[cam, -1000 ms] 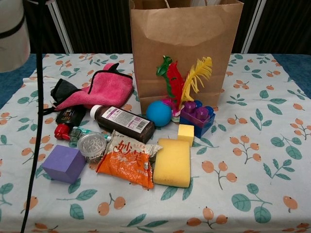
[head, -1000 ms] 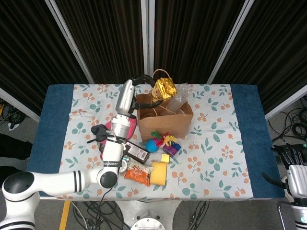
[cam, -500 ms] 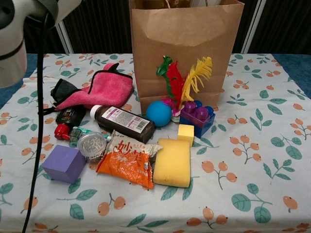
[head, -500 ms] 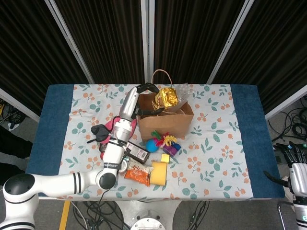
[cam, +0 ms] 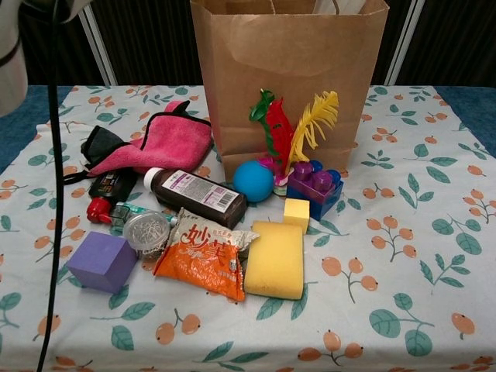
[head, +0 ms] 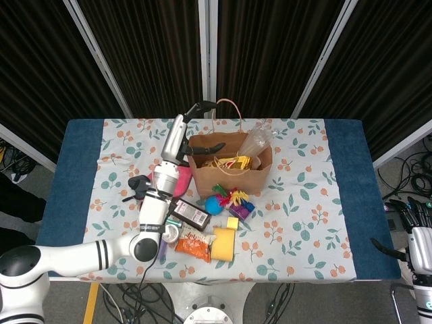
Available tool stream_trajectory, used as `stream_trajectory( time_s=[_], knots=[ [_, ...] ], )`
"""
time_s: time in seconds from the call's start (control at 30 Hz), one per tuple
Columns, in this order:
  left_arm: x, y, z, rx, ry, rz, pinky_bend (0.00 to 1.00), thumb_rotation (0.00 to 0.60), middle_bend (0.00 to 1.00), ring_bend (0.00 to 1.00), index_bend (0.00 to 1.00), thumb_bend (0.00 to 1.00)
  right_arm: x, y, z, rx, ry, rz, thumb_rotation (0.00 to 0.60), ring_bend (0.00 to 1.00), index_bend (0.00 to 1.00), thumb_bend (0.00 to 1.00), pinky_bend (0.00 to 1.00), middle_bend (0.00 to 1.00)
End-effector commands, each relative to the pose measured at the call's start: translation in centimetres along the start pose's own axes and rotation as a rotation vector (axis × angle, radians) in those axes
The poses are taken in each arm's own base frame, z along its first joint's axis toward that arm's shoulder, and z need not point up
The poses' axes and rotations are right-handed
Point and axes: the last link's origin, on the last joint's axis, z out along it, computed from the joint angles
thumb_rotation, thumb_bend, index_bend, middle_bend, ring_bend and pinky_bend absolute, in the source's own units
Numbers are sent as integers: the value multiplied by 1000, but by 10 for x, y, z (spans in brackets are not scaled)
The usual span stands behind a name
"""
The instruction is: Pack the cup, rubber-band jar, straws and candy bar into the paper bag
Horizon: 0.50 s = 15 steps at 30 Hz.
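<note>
The brown paper bag (head: 233,177) (cam: 287,70) stands upright at the table's middle. Inside it, in the head view, lies the gold-wrapped candy bar (head: 237,162) among yellowish contents. The clear-wrapped straws (head: 256,138) poke out of its right rear corner. My left hand (head: 200,108) hovers over the bag's left rim with fingers spread and nothing in them. My right hand (head: 418,233) hangs off the table's right edge, fingers apart and empty. No cup shows outside the bag.
In front of the bag lie a pink cloth (cam: 167,139), a dark bottle (cam: 198,196), a blue ball (cam: 253,181), a feather toy (cam: 291,128), a purple block (cam: 314,186), a yellow sponge (cam: 275,260), an orange snack pack (cam: 205,256), a purple cube (cam: 101,261) and a small silvery-topped jar (cam: 146,230).
My left hand carried the gold candy bar over the bag and let it go; the bar now lies inside. The hand stands open and the bag has shifted slightly left.
</note>
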Motion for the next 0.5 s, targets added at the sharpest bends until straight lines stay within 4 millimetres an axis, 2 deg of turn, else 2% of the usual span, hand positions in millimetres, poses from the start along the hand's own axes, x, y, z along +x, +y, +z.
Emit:
stream_trajectory(
  time_s=[0.03, 0.17, 0.3, 0.4, 0.5],
  knots=[
    [15, 12, 8, -43, 45, 24, 209, 600, 368, 264, 334, 149, 1, 0, 1, 0, 0, 4, 600, 0, 224, 0, 0, 183],
    [44, 23, 18, -105, 119, 109, 209, 600, 368, 257, 334, 150, 0, -2, 1, 1, -7, 18, 600, 0, 224, 0, 0, 183],
    [79, 17, 19, -118, 167, 250, 209, 600, 368, 257, 334, 153, 0, -4, 1, 12, -5, 27, 600, 0, 224, 0, 0, 183],
    [106, 2, 6, -117, 175, 415, 209, 600, 368, 257, 334, 155, 2, -6, 0, 23, 2, 50, 600, 0, 224, 0, 0, 184],
    [129, -16, -20, -173, 143, 686, 209, 600, 362, 245, 334, 156, 3, -7, 0, 30, 6, 69, 600, 0, 224, 0, 0, 184]
  ],
)
